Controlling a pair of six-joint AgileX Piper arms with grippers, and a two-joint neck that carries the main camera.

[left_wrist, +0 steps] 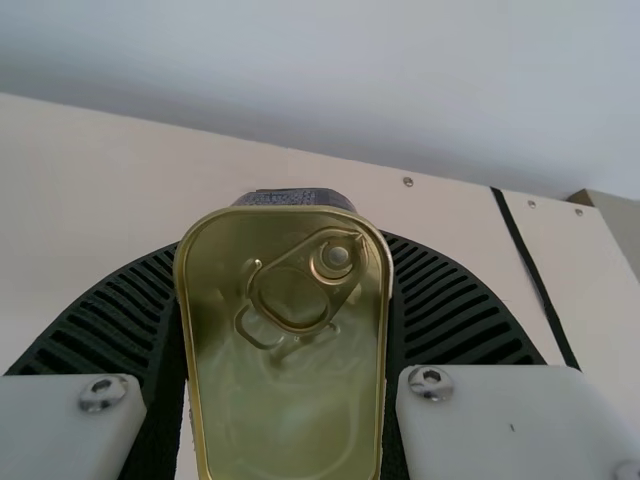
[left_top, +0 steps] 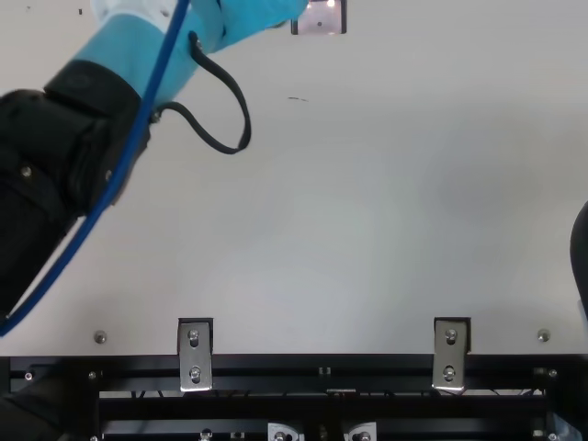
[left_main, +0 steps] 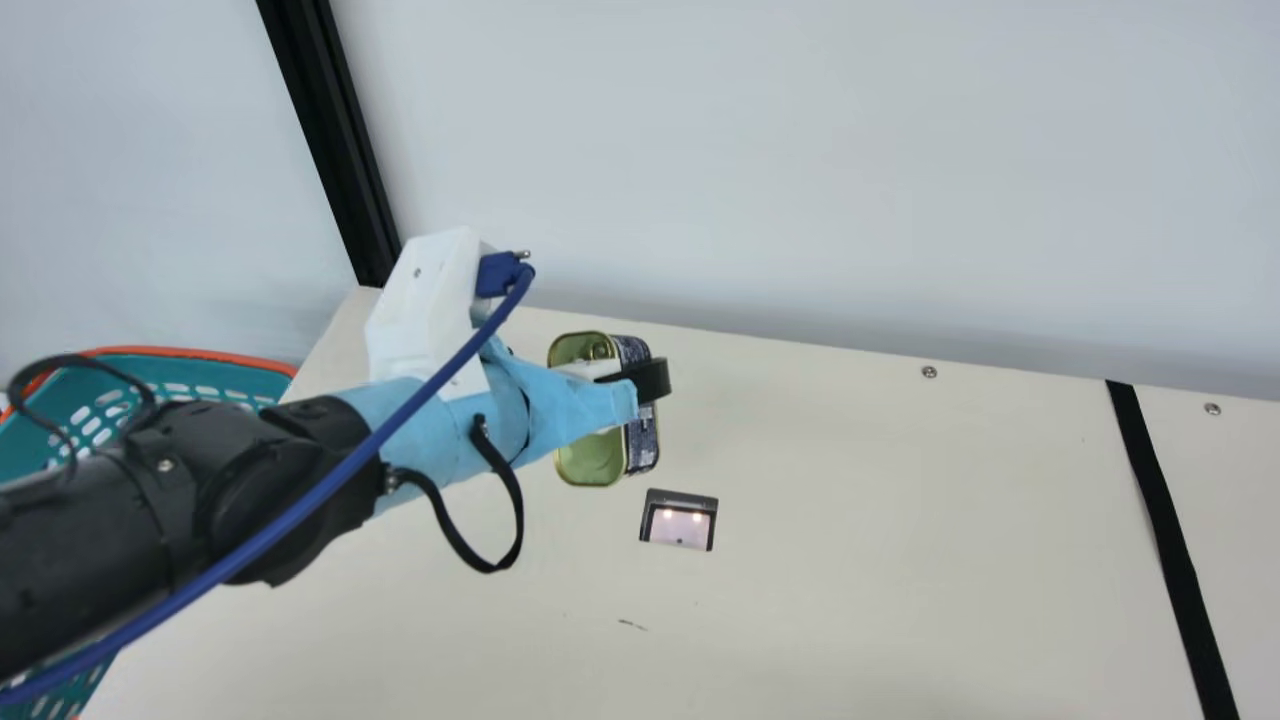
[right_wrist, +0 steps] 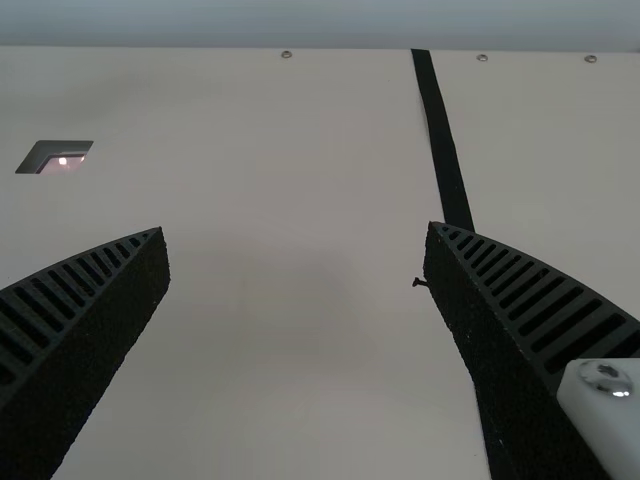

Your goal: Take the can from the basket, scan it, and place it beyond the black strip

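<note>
The left fingers (left_main: 652,378) pinch the can (left_main: 590,460) near the scanner (left_main: 679,525); the right fingers (right_wrist: 90,330) are spread. The left arm (left_main: 100,520) partly covers the basket (left_main: 200,354). The black strip (left_main: 1165,510) crosses the tabletop (left_main: 900,560).

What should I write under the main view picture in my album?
The robot's left gripper holds a shiny can near the glowing scanner.

Left arm (left_main: 90,530): black casing, dotted with screws
Wrist wrapping (left_main: 560,400): pale blue, and creases are seen
Wrist housing (left_main: 425,300): white, angular, a blue plug (left_main: 498,274) fitted
Blue cable (left_main: 350,478): thick, strung along the casing
Black lead (left_main: 519,515): thin, looped
Fingers (right_wrist: 80,315): black, ribbed, backed by white screwed mounts (left_wrist: 510,430)
</note>
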